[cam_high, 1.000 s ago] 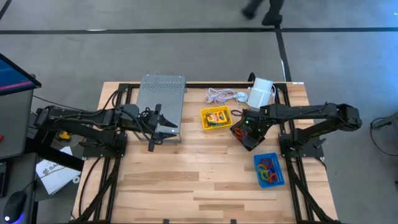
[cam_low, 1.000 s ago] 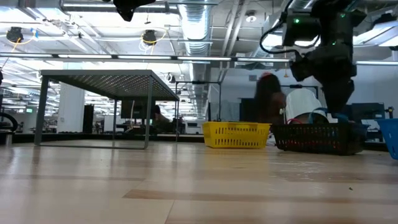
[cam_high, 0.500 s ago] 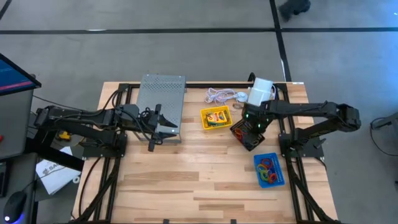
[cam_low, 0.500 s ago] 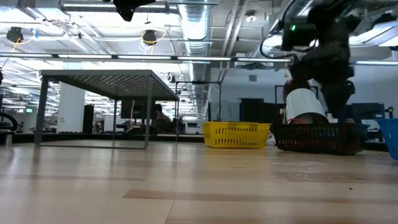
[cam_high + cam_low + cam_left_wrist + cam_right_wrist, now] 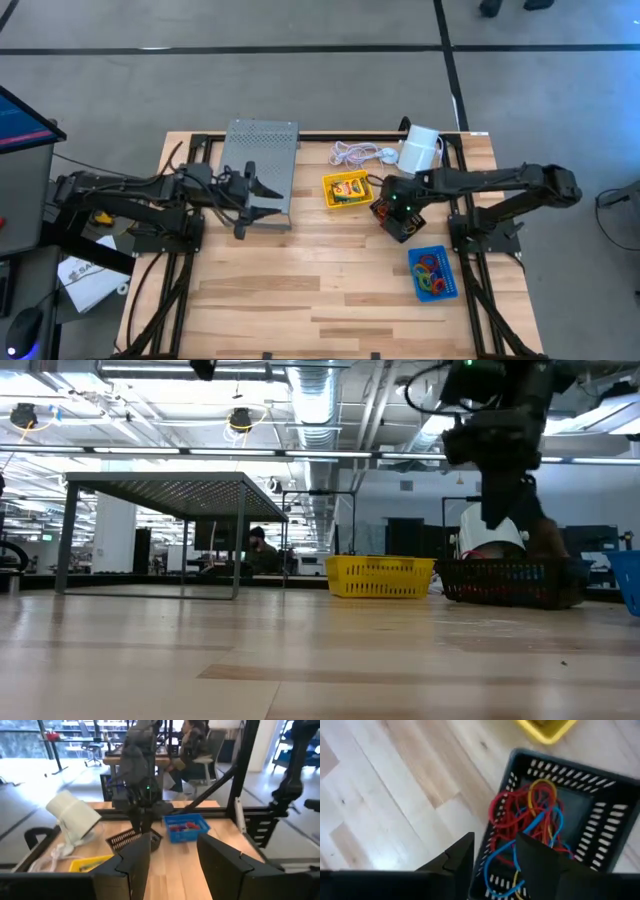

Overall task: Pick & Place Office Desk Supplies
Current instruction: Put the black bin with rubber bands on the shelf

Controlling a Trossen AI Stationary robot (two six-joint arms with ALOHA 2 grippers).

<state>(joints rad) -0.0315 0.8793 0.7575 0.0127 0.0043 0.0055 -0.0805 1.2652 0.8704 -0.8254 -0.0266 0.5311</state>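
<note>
A black mesh tray (image 5: pixel 401 229) with a tangle of red, blue and yellow rubber bands (image 5: pixel 530 815) rests on the table right of centre. My right gripper (image 5: pixel 495 847) hangs just above the tray's left end, pointing steeply down, open, and stands clear of the tray (image 5: pixel 510 582) in the low view. Left of it is a yellow tray (image 5: pixel 327 190) holding a crayon box (image 5: pixel 348 188). A blue tray (image 5: pixel 413 270) with more bands lies nearer the front. My left gripper (image 5: pixel 175 850) waits open and level, high over the grey stand's near end.
A grey perforated stand (image 5: pixel 258 150) takes up the far left of the table. A coiled white cord (image 5: pixel 355 153) and a white cylinder (image 5: pixel 420 148) lie at the far edge behind the trays. Bare wood fills the near half. People sit in the room beyond.
My right gripper has risen from the black mesh tray and shifted toward the table's left, from over the tray's right part to above its left end. The tray stays where it was, but the blue bands that stood up above its rim no longer show there.
</note>
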